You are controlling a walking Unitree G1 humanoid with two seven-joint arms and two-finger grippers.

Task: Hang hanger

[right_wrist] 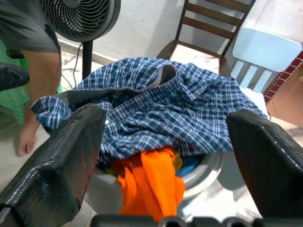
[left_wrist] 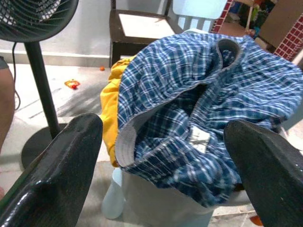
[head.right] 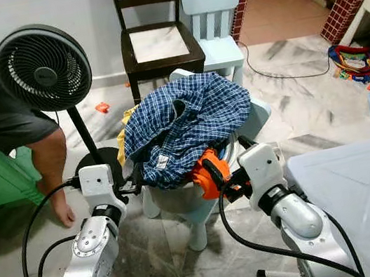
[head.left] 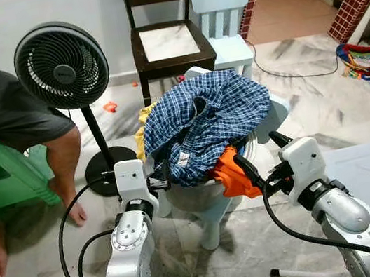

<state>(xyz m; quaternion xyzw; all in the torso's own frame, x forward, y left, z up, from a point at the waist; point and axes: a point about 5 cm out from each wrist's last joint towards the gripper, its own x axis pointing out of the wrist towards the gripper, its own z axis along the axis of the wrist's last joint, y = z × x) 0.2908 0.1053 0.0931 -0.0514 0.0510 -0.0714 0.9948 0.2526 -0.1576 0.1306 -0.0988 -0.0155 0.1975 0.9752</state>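
Facing a heap of laundry: blue plaid shirt [head.left: 203, 121] lay on top of a pale basin [right_wrist: 208, 172] set on a light-blue stool [head.left: 212, 216], orange garment [head.left: 230, 173] spilling over the near edge, yellow cloth [left_wrist: 109, 118] at the left. No hanger could be made out anywhere, so the task's thing was either buried in the pile or out of frame; can't tell. Fan [head.left: 63, 66] stood far-left, dark wooden chair [head.left: 168, 38] and pale blue chair [head.left: 225, 14] behind the pile, a seated person's leg [head.left: 65, 162] on the left. Left gripper [head.left: 158, 181] sat just beside the shirt's near-left hem, fingers spread wide, holding nothing. Right gripper [head.left: 263, 161] sat near the orange garment at the near-right, also spread wide and empty. Both were about equally close to the shirt. White table on the near right; fan pole crowded the left side, so I'd judge the right side the cleaner approach.
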